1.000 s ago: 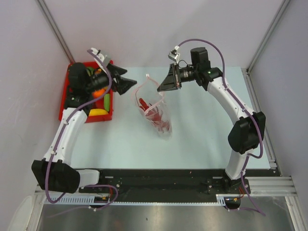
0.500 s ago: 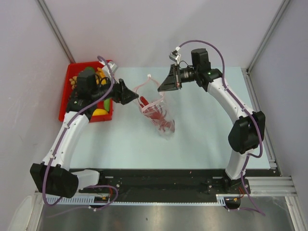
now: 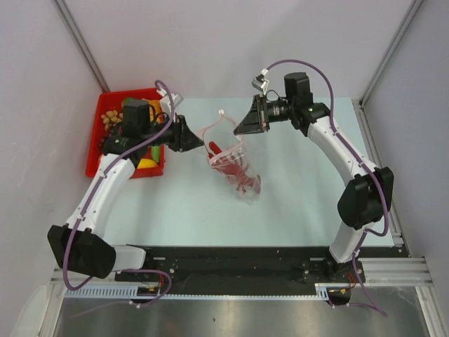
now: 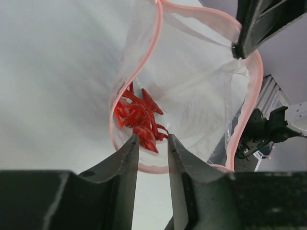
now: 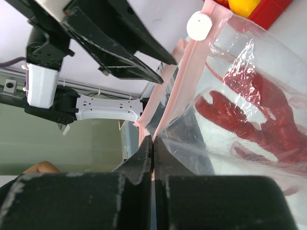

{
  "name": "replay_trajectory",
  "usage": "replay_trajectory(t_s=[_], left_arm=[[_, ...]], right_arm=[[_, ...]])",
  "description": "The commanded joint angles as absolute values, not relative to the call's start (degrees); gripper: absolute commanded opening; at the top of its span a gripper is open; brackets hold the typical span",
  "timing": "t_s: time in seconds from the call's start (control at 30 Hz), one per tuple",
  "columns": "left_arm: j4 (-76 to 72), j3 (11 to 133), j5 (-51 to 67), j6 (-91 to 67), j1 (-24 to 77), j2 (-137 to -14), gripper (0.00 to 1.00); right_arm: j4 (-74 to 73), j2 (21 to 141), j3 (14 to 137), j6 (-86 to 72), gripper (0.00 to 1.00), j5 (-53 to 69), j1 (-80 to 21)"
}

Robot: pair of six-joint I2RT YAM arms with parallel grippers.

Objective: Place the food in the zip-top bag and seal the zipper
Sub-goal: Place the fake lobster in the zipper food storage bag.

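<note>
The zip-top bag (image 3: 238, 175) hangs open in mid-table, clear with red prints. Its pink zipper (image 4: 157, 43) rings the mouth. My right gripper (image 3: 240, 129) is shut on the far rim and holds it up; in its wrist view the pink strip is pinched at the gripper (image 5: 152, 140). My left gripper (image 3: 198, 142) is at the near rim, open by a narrow gap. In the left wrist view the rim shows in the gap of the left gripper (image 4: 152, 140), and no food is held. The food (image 3: 145, 163) lies in the red tray (image 3: 93, 151).
A white slider (image 5: 200, 25) sits on the zipper strip near the tray end. Small yellow pieces (image 3: 109, 118) lie in the tray's back corner. The left arm reaches across the tray's right side. Grey walls close in the table on three sides.
My left arm came down beside the bag's mouth, and its jaws narrowed. The right gripper kept its hold and the bag shifted slightly right.
</note>
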State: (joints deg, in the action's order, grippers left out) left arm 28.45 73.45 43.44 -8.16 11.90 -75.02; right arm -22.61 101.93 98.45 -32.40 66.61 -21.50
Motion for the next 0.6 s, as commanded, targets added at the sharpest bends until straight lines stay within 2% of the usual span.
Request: replay_trajectory(t_s=[0.0, 0.2, 0.3, 0.37, 0.47, 0.57], left_arm=[[33.7, 81.2, 40.4, -2.8, 14.2, -73.8, 0.33], [38.8, 83.5, 26.4, 1.1, 17.1, -73.6, 0.36], [43.1, 86.5, 27.4, 1.8, 17.2, -74.4, 0.37], [44.5, 88.0, 33.4, 1.7, 17.4, -74.1, 0.46], [47.5, 88.6, 31.1, 7.5, 23.1, -73.3, 0.51], [49.4, 90.2, 28.9, 8.1, 24.4, -75.2, 0.53]], right_arm=[[-21.1, 97.6, 97.9, -32.3, 0.00, 66.5, -21.4], [-20.7, 98.0, 98.2, -32.3, 0.00, 66.1, -21.9], [-21.0, 97.8, 98.2, -31.9, 0.00, 65.0, -21.9], [-21.0, 97.7, 98.2, -32.0, 0.00, 63.9, -22.1], [-20.4, 98.0, 98.1, -32.0, 0.00, 64.1, -22.5], [-20.7, 98.3, 98.3, -31.6, 0.00, 63.7, -22.8]])
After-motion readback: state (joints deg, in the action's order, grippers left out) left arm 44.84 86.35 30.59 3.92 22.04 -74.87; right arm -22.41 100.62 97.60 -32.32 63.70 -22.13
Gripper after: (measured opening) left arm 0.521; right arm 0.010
